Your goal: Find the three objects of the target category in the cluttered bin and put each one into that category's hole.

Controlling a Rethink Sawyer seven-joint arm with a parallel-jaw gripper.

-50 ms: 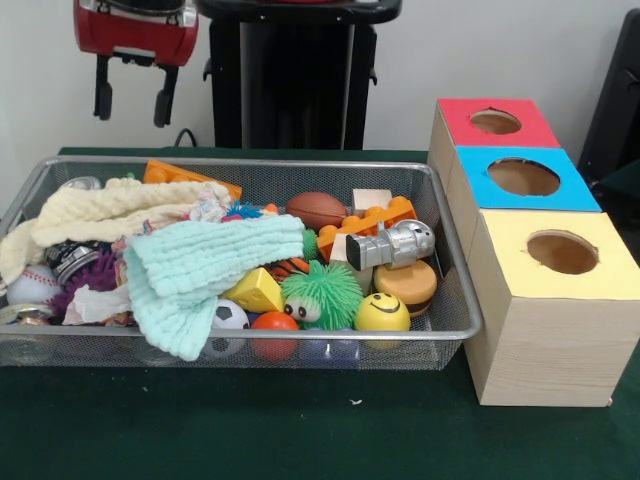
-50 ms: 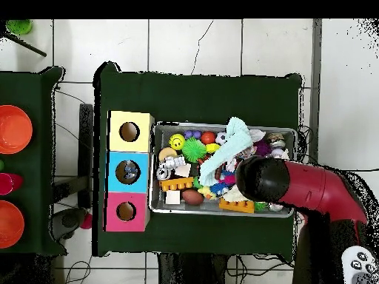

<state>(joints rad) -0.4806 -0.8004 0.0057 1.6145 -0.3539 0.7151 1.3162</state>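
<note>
A wire mesh bin holds a jumble of toys. Among them are a brown football, a soccer ball, a yellow smiley ball, a green fuzzy ball, an orange ball, a baseball, a silver robot toy and orange bricks. A mint cloth and a cream cloth cover part of the pile. My gripper hangs open and holds nothing, high above the bin's back left corner.
Three wooden boxes with round holes stand in a row beside the bin: red top, blue top, yellow top. In the overhead view the red arm hides one end of the bin. Orange bowls sit on a neighbouring table.
</note>
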